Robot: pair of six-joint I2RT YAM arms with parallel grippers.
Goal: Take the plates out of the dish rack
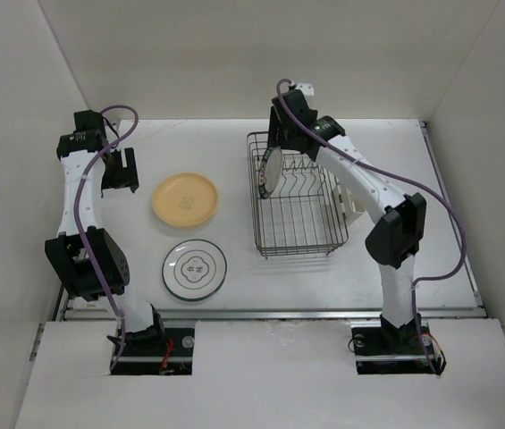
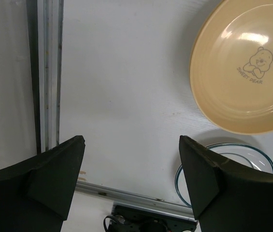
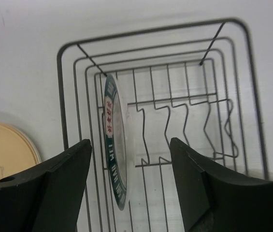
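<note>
The dark wire dish rack (image 1: 298, 223) stands right of centre. One plate with a broad teal patterned rim (image 1: 271, 172) stands on edge in its left slots. My right gripper (image 1: 277, 150) is open just above it. In the right wrist view the teal-rimmed plate (image 3: 115, 145) sits between the spread fingers (image 3: 59, 183), nearer the left one, untouched. The yellow-orange plate (image 1: 185, 198) and the white plate with a thin dark rim (image 1: 195, 269) lie flat on the table. My left gripper (image 1: 120, 170) is open and empty, left of the yellow-orange plate (image 2: 242, 67). No plain cream plate is in view.
The cream cutlery holder (image 1: 354, 204) clips to the rack's right side, partly behind the right arm. White walls enclose the table on three sides. A metal rail (image 1: 270, 313) runs along the near edge. The rack wires (image 3: 155, 99) surround the standing plate.
</note>
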